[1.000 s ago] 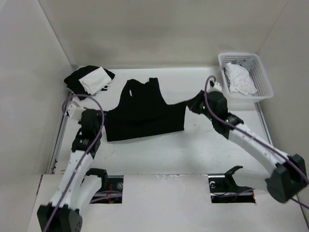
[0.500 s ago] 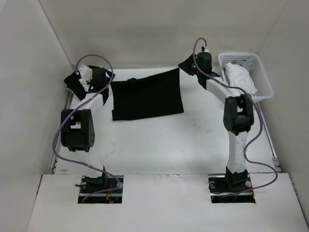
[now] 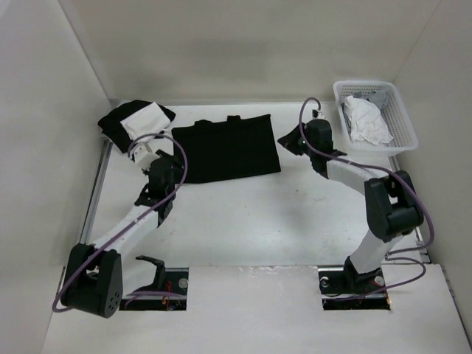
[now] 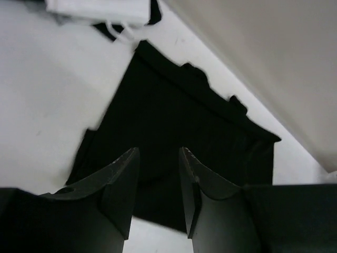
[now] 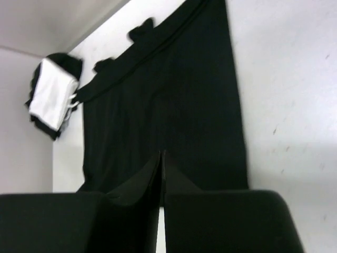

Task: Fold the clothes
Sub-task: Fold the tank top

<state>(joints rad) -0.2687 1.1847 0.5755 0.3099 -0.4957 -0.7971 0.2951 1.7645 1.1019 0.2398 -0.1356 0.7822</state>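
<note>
Black top (image 3: 225,147) is lying flat on the table (image 3: 243,214), far-middle, roughly rectangular, with small strap/neck bumps along its far edge. We see nothing holding it. Left gripper (image 3: 168,164) sits just off the top's near-left corner; in the left wrist view the left gripper (image 4: 158,153) has its jaws clearly apart with nothing between them, and the top (image 4: 179,121) lies beyond the tips. Right gripper (image 3: 289,140) is just beside the top's right edge; in the right wrist view the right gripper (image 5: 161,153) has its jaws nearly together, only a thin slit showing, and we see no fabric pinched, with the top (image 5: 168,95) spread out ahead of it. Black bundle with a white cloth (image 3: 136,122) is at far left, close to the top's corner. White basket (image 3: 404,122) with white garments (image 3: 367,122) is at far right, well apart from the top.
</note>
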